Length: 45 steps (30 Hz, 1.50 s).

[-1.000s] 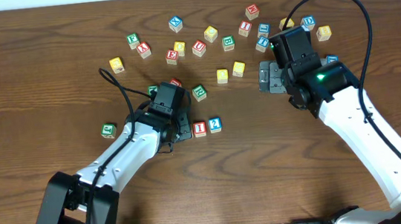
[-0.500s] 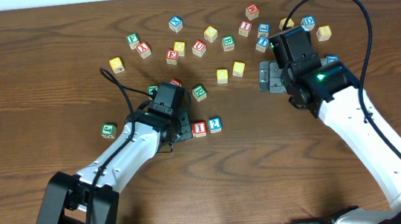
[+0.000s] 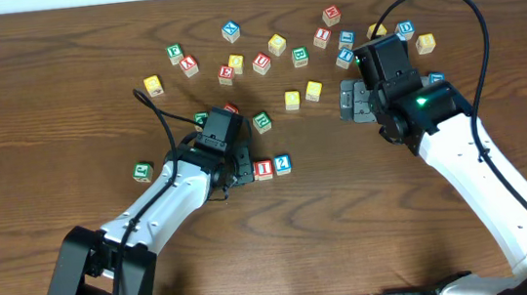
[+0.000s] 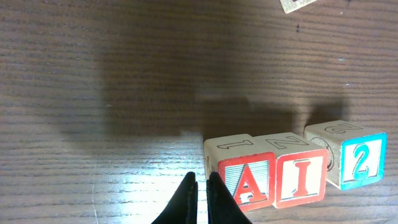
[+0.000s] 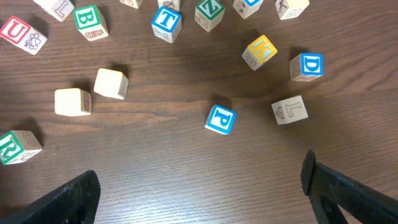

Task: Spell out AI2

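1. Overhead, I see my left gripper low on the table, at the left end of a short row near the middle. The I cube and the 2 cube sit just right of it. Whatever lies left of the I cube is hidden under the gripper from here. My right gripper is well apart to the right, jaws spread wide with nothing between them, at the edge of the loose cubes scattered along the far side.

2. Left wrist: the A cube, the I cube and the 2 cube read AI2 from left to right. A and I stand side by side, touching. The 2 cube is just beside the I, turned a little and set slightly back; I cannot tell whether they touch. My left jaws are pressed together on nothing, tips right at the A cube's left face; I cannot tell if they make contact.

3. Right wrist: the fingers sit at the lower corners, far apart and holding nothing. A P cube lies on the table ahead, between them. A D cube lies farther right, and two blank cubes lie to the left.
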Tool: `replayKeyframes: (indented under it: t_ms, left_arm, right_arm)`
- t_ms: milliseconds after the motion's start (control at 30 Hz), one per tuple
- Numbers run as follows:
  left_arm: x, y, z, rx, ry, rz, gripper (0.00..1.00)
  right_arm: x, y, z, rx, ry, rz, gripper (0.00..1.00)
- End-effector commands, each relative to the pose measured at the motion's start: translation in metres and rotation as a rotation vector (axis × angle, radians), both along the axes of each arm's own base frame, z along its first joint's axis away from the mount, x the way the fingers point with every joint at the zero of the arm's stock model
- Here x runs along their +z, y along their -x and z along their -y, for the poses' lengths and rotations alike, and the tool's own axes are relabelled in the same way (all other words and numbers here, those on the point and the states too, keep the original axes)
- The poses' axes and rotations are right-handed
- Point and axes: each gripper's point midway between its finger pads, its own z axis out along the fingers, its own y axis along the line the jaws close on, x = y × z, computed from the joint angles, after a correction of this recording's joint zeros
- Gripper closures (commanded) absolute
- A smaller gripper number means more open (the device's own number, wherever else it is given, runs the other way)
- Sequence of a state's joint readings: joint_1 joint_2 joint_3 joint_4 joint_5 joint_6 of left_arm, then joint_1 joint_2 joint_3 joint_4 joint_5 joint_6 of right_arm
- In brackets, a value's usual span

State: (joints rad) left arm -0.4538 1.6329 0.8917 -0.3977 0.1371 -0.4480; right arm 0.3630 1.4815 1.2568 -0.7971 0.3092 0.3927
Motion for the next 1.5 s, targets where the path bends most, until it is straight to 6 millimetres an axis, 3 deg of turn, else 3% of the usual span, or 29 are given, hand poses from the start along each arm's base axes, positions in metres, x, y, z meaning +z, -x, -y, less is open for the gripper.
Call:
replayKeyframes:
  t_ms: [0, 1467]
  left_arm:
    - [-0.007, 0.005, 0.001, -0.019, -0.001, -0.021, 0.93]
    - [-0.003, 0.006, 0.014, -0.076, 0.062, -0.018, 0.93]
  right_arm:
    - [0.007, -0.003, 0.0, 0.004, -0.004, 0.019, 0.01]
    - [0.008, -0.004, -0.002, 0.01, -0.016, 0.024, 0.01]
